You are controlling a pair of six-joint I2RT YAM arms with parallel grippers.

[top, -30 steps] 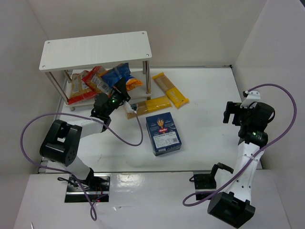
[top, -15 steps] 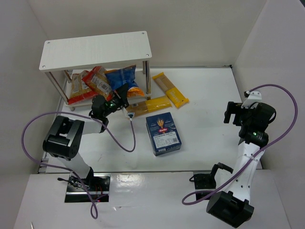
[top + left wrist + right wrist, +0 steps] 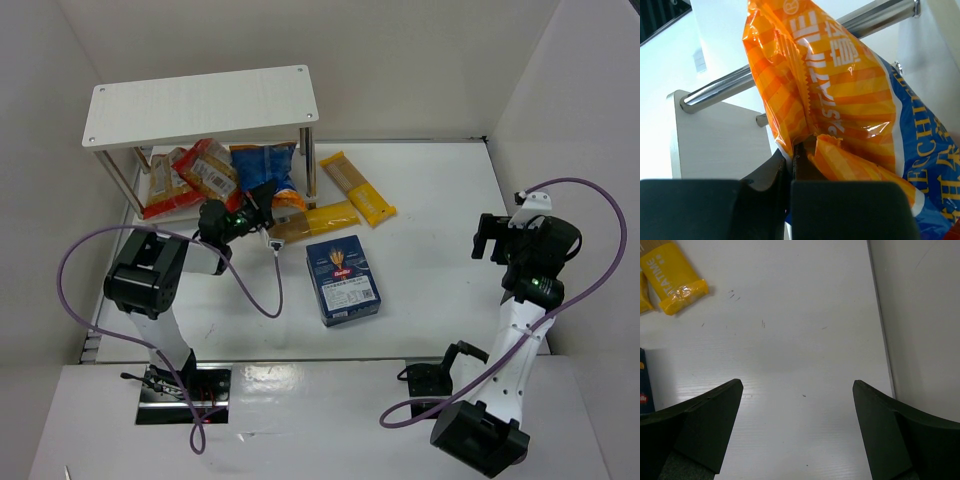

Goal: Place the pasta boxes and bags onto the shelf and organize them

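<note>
The shelf [image 3: 200,105] stands at the back left. Two red-orange bags [image 3: 195,172] lie on its lower board. The blue-and-orange bag [image 3: 265,163] lies partly under the top board at the shelf's right end. My left gripper [image 3: 262,202] is shut on that bag's orange end, as the left wrist view shows for the gripper [image 3: 792,155] and the bag [image 3: 840,95]. Two yellow packets [image 3: 357,187] [image 3: 318,219] and the dark blue box [image 3: 342,280] lie on the table. My right gripper [image 3: 495,238] is open and empty at the far right, over bare table in the right wrist view [image 3: 797,395].
A silver shelf leg [image 3: 310,165] stands right beside the held bag; its rail [image 3: 715,92] and the lower board [image 3: 720,145] show in the left wrist view. White walls enclose the table on the left, back and right. The left arm's purple cable [image 3: 250,290] loops over the table.
My left gripper has moved the blue-and-orange bag lower and slightly right at the shelf, and the bag has turned more square to the shelf. The right arm has barely moved.
</note>
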